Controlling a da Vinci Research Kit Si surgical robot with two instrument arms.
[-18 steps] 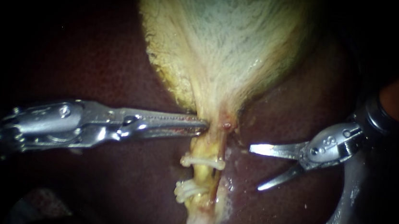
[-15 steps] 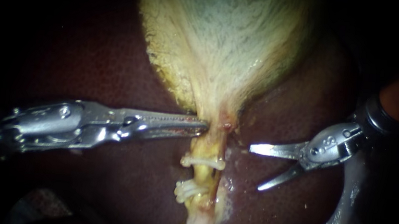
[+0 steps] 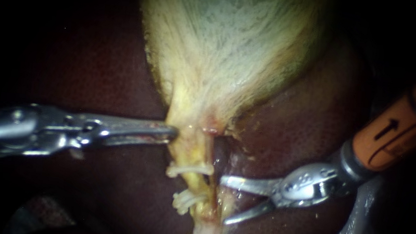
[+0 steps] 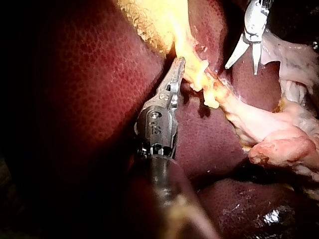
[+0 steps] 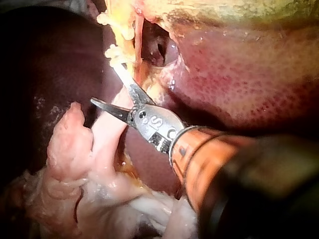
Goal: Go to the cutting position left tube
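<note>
Our right instrument (image 3: 224, 201) has neared the clipped tube (image 3: 197, 186), lower centre.
Its jaws gape; left instrument (image 3: 171, 132) pinches the gallbladder (image 3: 223, 58).

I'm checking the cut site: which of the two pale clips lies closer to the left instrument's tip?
The clip nearer the gallbladder; the other clip sits beyond it, farther from the left instrument.

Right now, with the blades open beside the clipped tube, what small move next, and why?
Probably ease the right instrument's end effector a little toward the tube, aiming between the upper clip and lower clip. Its open blades sit beside the tube, not yet around it, while the left instrument grips the tissue above.
</note>
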